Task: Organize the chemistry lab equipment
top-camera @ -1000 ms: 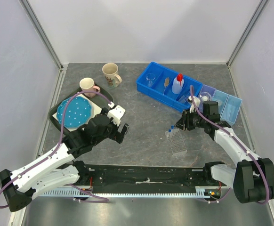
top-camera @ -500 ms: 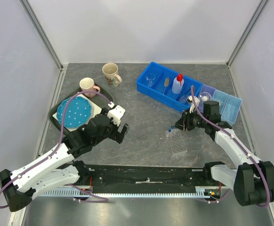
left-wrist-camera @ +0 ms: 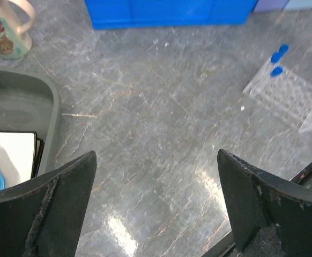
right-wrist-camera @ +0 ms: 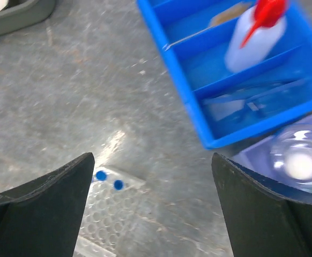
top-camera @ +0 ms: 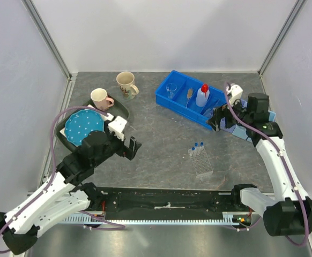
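Hovering wide open and empty beyond the clear tube rack (top-camera: 202, 160): right end effector (top-camera: 218, 119). Left of it, left end effector (top-camera: 133, 147) likewise open, empty.

Your left gripper (top-camera: 132, 147) is held high with jaws spread wide, your left arm (top-camera: 65, 182) stretched forward and inward from its base; your right gripper (top-camera: 216, 119), jaws equally wide apart, points left and downward on your right arm (top-camera: 276, 160), elbow bent
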`<state>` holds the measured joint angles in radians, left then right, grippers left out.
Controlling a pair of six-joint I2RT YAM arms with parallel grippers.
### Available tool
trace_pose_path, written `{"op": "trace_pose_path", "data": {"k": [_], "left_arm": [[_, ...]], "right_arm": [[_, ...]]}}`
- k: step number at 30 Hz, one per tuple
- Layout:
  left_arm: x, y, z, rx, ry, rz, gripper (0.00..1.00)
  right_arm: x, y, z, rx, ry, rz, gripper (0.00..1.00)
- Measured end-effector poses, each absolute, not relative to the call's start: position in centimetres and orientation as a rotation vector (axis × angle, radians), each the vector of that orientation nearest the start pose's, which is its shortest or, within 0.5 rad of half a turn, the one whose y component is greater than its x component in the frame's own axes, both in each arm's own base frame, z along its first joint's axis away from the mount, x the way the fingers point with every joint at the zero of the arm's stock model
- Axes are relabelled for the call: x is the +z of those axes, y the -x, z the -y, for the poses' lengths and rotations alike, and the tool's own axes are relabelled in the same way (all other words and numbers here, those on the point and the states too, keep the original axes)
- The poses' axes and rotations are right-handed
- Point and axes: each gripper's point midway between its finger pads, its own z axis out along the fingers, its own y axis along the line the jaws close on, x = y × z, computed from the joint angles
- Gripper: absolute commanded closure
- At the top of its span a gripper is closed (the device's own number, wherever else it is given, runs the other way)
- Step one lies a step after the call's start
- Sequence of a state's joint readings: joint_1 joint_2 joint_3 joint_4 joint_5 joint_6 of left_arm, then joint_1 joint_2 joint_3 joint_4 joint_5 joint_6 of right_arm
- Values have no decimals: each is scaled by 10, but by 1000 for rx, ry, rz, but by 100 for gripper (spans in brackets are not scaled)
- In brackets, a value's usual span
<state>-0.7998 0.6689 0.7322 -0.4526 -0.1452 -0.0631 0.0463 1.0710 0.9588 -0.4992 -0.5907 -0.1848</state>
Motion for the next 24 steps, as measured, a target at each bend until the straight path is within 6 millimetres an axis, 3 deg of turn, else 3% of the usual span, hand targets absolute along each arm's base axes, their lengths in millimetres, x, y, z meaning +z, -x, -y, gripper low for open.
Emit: {"op": "trace_pose_path", "data": {"k": [4, 6, 10, 14, 17, 24], "left_arm": [[241, -218, 165, -508, -488, -1883, 0], [261, -230, 160, -554, -413, -1886, 0], [317, -241, 159, -647, -332, -1842, 0], [381, -221, 162, -736, -351, -1710, 0], [392, -204, 158, -758, -361, -1678, 0], [388, -182, 149, -764, -361, -1693, 0]], "right_arm": [[257, -308, -79, 351, 517, -1956, 2], [283, -309, -63, 241, 434, -1913, 2], [326, -310, -35, 108, 239, -1844, 2], [349, -304, -14, 53, 40, -1808, 2], [360, -301, -6, 35, -53, -1791, 2], [365, -286, 1, 28, -130, -1782, 2]]}}
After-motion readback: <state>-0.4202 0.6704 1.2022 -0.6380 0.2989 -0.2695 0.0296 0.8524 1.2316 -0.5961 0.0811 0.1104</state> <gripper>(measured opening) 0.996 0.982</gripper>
